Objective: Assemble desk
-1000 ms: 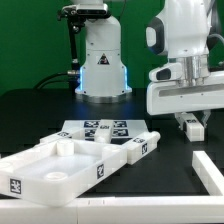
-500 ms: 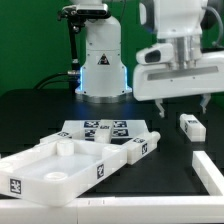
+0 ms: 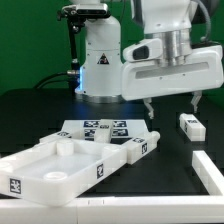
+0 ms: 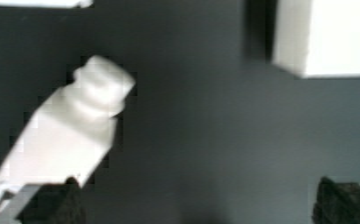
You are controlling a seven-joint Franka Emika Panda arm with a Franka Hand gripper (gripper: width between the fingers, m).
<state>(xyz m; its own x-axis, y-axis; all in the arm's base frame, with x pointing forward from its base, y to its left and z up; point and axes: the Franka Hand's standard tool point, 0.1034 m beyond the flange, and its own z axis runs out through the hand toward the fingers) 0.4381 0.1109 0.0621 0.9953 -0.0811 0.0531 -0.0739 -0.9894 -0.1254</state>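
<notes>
A black table surface [image 3: 40,110] carries all parts. At the back, the arm's white base [image 3: 100,60] is seen, with a blue light glowing at its lower part. The desk's tabletop panel [image 3: 45,165], white and rimmed, is laid at the exterior view's left front; a round socket [image 3: 62,147] is visible inside its rim, and black-and-white square tags are carried on its outer wall. Behind it, the marker board [image 3: 100,128] is laid flat on the table, printed with several square tags. The tag patterns are too small to be decoded, and no legible writing is seen on any part. The gripper [image 3: 172,105] is held above the table at the exterior view's right, clear of every part; its jaws are spread wide apart and nothing is held between them. One finger [image 3: 148,104] is seen on each side of the wide white gripper body. One blocky white leg [image 3: 140,148] is laid just beside the panel, in front of the marker board, and bears a tag on its side. A second leg [image 3: 190,124] is laid apart from it at the exterior view's right, below and just beside the gripper. In the wrist view, a leg with a stepped tip [image 4: 70,125] is seen on the dark surface beyond the dark fingertips [image 4: 61,200], untouched by them.
</notes>
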